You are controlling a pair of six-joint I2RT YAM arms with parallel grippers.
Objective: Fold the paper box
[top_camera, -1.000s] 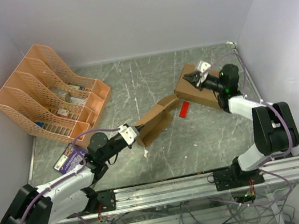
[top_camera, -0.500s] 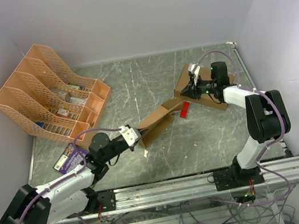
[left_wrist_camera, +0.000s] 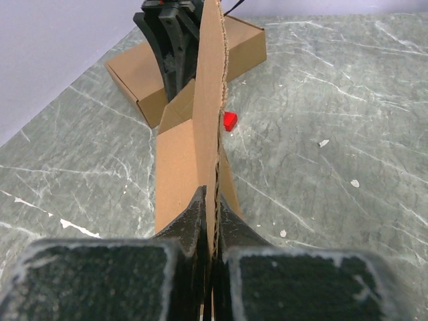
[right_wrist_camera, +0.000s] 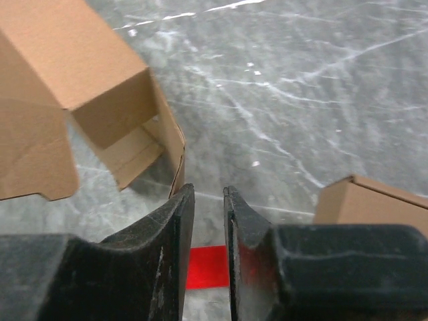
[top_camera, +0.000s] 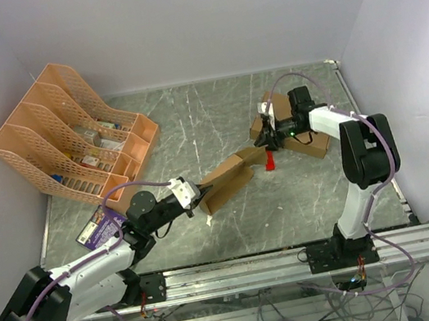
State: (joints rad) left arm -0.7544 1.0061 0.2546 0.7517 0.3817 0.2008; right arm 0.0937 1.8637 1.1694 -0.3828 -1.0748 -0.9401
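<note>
Paper box (left_wrist_camera: 208, 114) stands edge-on, clamped in left gripper (left_wrist_camera: 212, 224).

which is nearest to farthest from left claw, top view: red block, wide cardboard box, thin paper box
1. thin brown paper box, gripped by left claw
2. small red block, past its end
3. wide brown cardboard box, far right

You have one rack (top_camera: 69, 136), one packet (top_camera: 100, 227) near it, one paper box (top_camera: 224, 179), one bigger box (top_camera: 318, 143), one red block (top_camera: 269, 162).
</note>
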